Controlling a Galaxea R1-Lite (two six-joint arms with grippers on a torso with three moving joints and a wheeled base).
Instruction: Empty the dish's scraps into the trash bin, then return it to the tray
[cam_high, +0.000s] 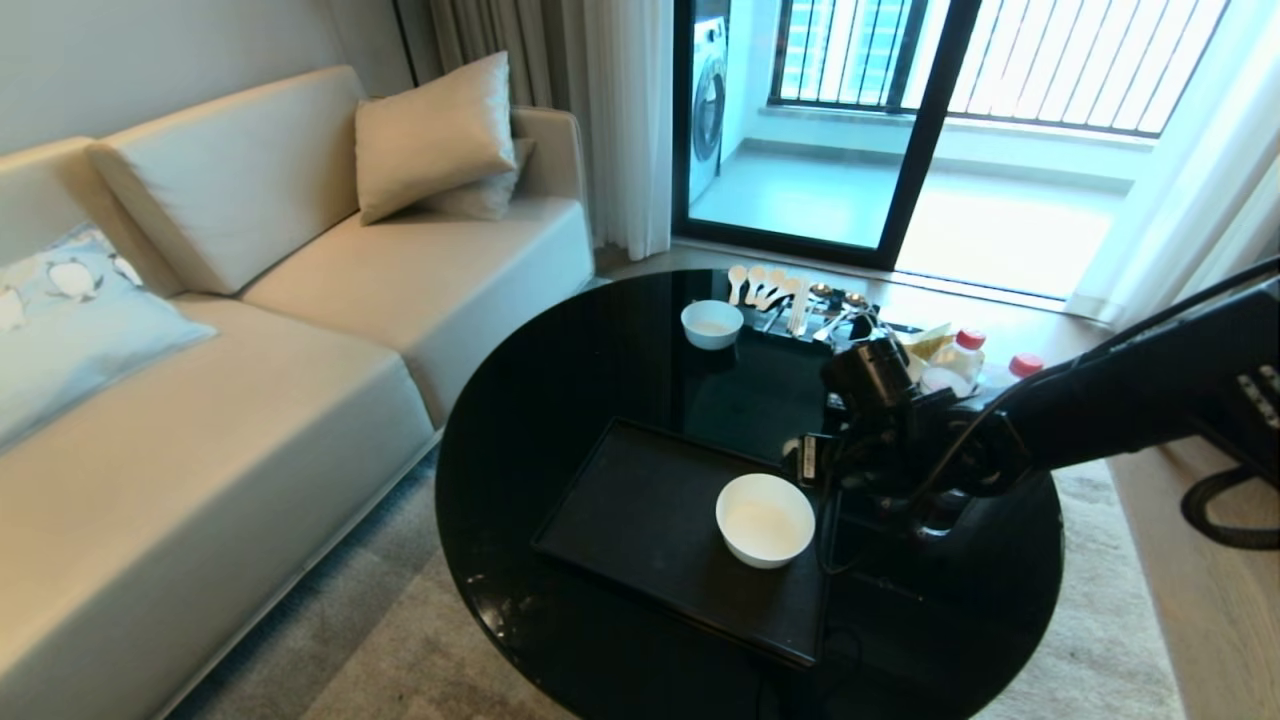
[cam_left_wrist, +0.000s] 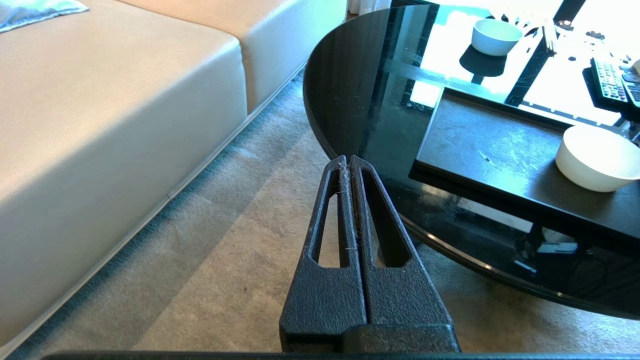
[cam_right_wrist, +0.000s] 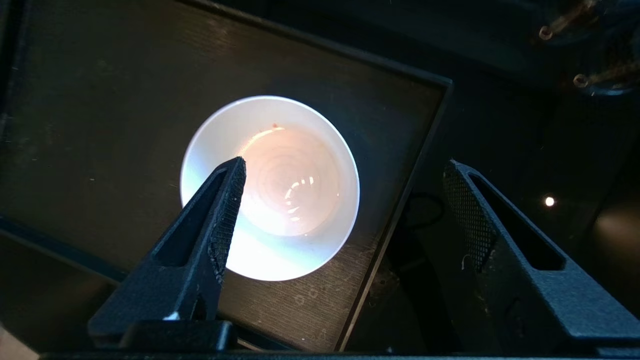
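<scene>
The dish (cam_high: 765, 520) (cam_left_wrist: 597, 157) (cam_right_wrist: 300, 165) stands upright on the tray (cam_high: 640, 510) (cam_left_wrist: 480, 150) (cam_right_wrist: 100, 125), near its right edge. Its inside is bare white apart from a tiny red speck; no scraps show. My right gripper (cam_high: 830, 465) (cam_right_wrist: 345, 161) hovers above the dish's right side, open, with nothing between its fingers. One finger (cam_right_wrist: 225, 210) hangs over the bowl, the other beyond the tray's rim. My left gripper (cam_left_wrist: 348, 159) is shut and empty, held high beside the table over the carpet. The trash bin is out of view.
The tray lies on a glossy black round table (cam_high: 560, 350). At the far side stand a smaller white bowl (cam_high: 712, 323) (cam_left_wrist: 496, 36), spoons (cam_high: 760, 285), red-capped bottles (cam_high: 965, 350) and remote controls (cam_left_wrist: 612, 80). A beige sofa (cam_high: 250, 350) runs along the left.
</scene>
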